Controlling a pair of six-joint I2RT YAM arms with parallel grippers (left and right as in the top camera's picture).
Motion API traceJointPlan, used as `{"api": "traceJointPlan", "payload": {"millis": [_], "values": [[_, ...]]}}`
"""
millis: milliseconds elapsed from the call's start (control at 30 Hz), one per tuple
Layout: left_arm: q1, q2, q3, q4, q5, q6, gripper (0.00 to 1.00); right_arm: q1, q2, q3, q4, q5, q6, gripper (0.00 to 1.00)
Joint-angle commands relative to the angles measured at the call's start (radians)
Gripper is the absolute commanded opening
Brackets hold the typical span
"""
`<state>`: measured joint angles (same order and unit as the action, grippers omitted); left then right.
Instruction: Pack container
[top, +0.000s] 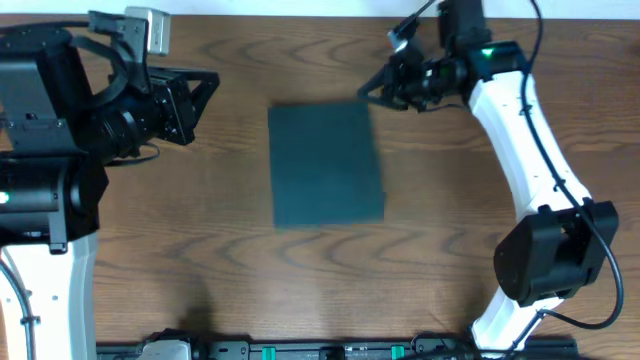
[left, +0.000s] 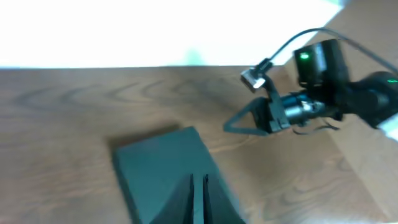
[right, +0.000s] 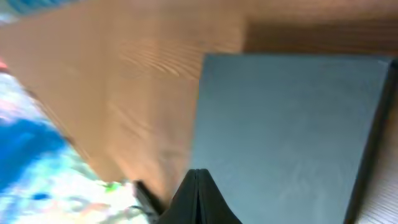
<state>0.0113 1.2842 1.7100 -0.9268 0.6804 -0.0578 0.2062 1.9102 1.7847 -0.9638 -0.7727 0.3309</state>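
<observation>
Closed container mid-table, both tools empty and drawn narrow.

The dark teal container (top: 328, 165) lies flat in the middle of the wooden table (top: 200, 240), lid down, top face bare. The right tool (top: 364, 93) sits just off the container's far right corner, fingers brought together to a point and gripping nothing. The tip does not touch the box edge. Its own wrist view shows the same pinched tip (right: 198, 177) over the teal lid, the picture blurred. The left tool (top: 212, 82) is off to the container's left, well apart from it. In the left wrist view its fingers (left: 199, 186) show only a thin slit between them and carry nothing, aimed toward the box.
</observation>
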Motion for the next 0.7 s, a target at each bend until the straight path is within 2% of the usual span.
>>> {"api": "traceJointPlan", "payload": {"millis": [0,267,667], "values": [[0.003,0.052,0.002,-0.043,-0.098,0.008,0.06,0.052,-0.06,0.001,0.006,0.146,-0.101,0.01],[0.003,0.225,0.002,-0.193,-0.097,0.043,0.06,0.085,-0.122,0.001,0.02,0.329,-0.1,0.01],[-0.125,0.478,0.002,-0.217,-0.098,0.278,0.06,0.119,-0.074,-0.006,-0.111,0.448,-0.112,0.01]]}}
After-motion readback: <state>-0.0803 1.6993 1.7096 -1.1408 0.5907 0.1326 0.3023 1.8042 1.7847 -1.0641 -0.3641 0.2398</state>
